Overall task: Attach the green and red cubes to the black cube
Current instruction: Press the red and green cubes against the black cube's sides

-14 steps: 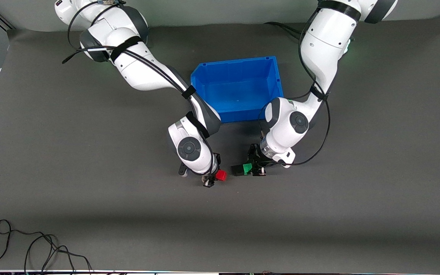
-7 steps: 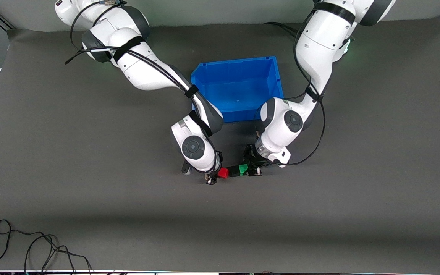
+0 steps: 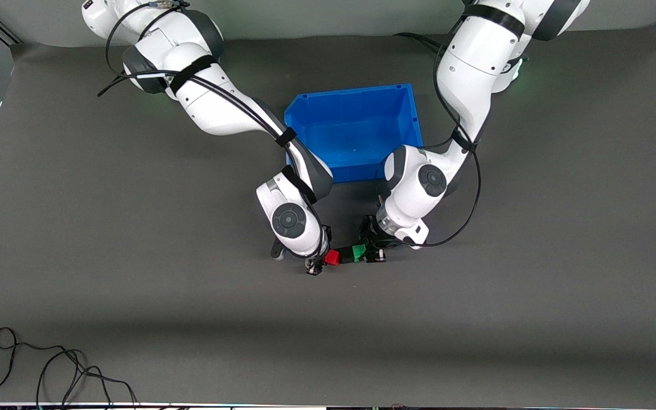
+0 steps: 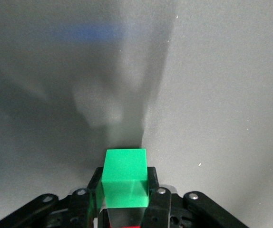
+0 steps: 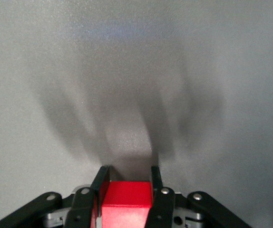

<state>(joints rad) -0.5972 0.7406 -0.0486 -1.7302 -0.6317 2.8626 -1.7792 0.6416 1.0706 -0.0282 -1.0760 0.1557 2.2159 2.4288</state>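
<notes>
In the front view the cubes form a short row above the mat: red cube [image 3: 332, 258], black cube [image 3: 346, 256], green cube [image 3: 359, 251]. The black one sits against the green, and the red appears to meet its free side. My left gripper [image 3: 371, 253] is shut on the green cube [image 4: 124, 176]. The left wrist view shows its fingers [image 4: 153, 190] pressing both sides, with the black cube [image 4: 122, 217] just past the green. My right gripper [image 3: 319, 263] is shut on the red cube [image 5: 126, 204], with the fingers [image 5: 100, 183] flat against its sides.
An empty blue bin [image 3: 351, 91] stands farther from the front camera than the cubes, between the two forearms. A loose black cable [image 3: 49, 370] lies near the front edge at the right arm's end of the table. Grey mat surrounds the grippers.
Both grippers moved toward each other. The left one carried the green and black cubes toward the red cube, and the gap between red and black closed.
</notes>
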